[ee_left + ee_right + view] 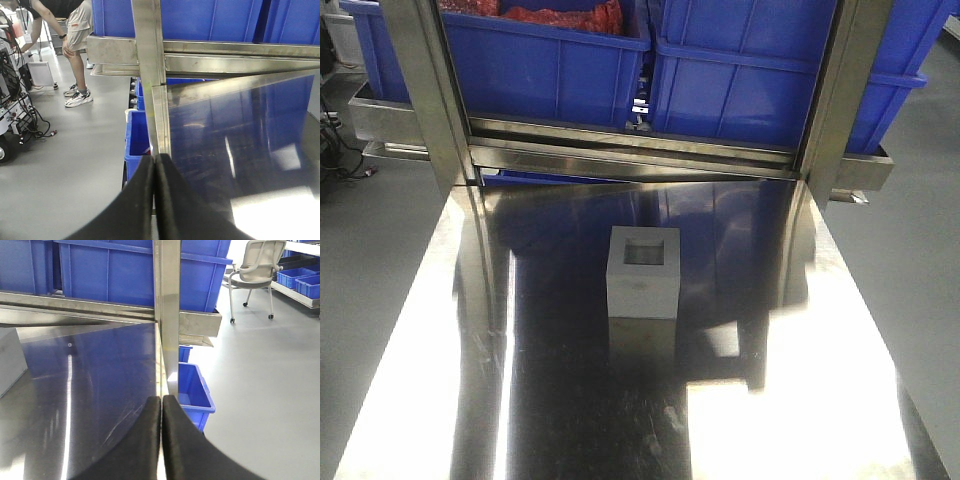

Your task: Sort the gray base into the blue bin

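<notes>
The gray base (644,272) stands in the middle of the steel table (520,380), its square recess facing up. Its side also shows at the left edge of the right wrist view (9,362). Large blue bins stand on the steel shelf behind the table, one at the right (750,90) and one at the left (540,75) holding red material. My left gripper (155,158) is shut and empty over the table's left edge. My right gripper (161,398) is shut and empty over the table's right edge. Neither gripper shows in the front view.
Two steel uprights (420,90) (835,110) flank the shelf at the table's back. Smaller blue bins sit on the floor left (136,145) and right (192,390) of the table. A person (75,45) stands at far left; an office chair (255,270) at far right.
</notes>
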You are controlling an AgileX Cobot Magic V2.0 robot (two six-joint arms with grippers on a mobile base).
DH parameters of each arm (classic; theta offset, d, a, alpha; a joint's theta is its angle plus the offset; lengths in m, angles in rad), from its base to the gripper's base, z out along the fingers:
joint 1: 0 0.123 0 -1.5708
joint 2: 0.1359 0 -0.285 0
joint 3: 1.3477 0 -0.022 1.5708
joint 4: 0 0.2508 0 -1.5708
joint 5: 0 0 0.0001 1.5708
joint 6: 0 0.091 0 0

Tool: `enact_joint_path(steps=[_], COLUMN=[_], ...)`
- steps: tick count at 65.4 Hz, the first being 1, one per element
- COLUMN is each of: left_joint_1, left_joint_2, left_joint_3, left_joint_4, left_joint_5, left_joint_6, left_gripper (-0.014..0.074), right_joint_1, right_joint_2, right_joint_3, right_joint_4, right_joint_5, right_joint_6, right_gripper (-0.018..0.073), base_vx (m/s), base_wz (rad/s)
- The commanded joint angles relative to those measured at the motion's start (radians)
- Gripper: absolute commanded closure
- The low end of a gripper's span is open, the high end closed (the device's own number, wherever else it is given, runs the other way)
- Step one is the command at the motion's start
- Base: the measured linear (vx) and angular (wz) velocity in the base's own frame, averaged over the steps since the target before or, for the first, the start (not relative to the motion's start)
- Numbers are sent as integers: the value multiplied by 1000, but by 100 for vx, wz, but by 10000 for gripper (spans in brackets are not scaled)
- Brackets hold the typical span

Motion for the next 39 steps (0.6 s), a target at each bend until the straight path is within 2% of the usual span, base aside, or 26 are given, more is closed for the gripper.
enact_joint_path(steps=[1,39], left_joint_1=[-3,-3], left_joint_2=[-11,-11], left_joint_3=[-21,-21], left_joint_4=[-9,-9], left_joint_5=[-68,-68], left_joint_6=[-2,-2], left_gripper=[603,603], right_joint_1=[0,0], right_joint_2=[1,1], right_joint_3=[1,1], right_joint_4=[-7,-7], right_joint_5=[-75,-75], right_joint_6=[-8,-8], right_gripper=[564,564], base_vx=[0,0], base_wz=[0,0])
